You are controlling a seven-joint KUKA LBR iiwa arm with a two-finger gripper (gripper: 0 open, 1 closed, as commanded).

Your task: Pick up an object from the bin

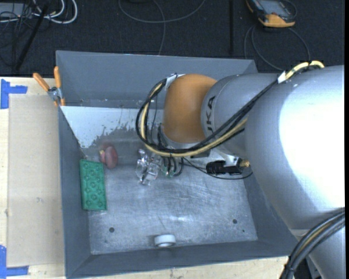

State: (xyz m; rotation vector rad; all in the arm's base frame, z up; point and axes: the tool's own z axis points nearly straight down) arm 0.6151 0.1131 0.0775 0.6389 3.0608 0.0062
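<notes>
- While the arm is extended in from the right, the gripper is seen low over the floor of the grey bin, somewhat left of centre.
- Jaw state cannot be told: the tip is seen as a small metallic cluster below the orange cover and cables.
- Nearest thing: a pink rounded lump, located just left of the jaws and slightly farther back. It is apart from them, not between them.
- A green studded flat block is laid lengthwise by the left wall, just in front of the pink rounded lump.
- A small white ring-shaped cap is seated against the front wall, well apart from the gripper.
</notes>
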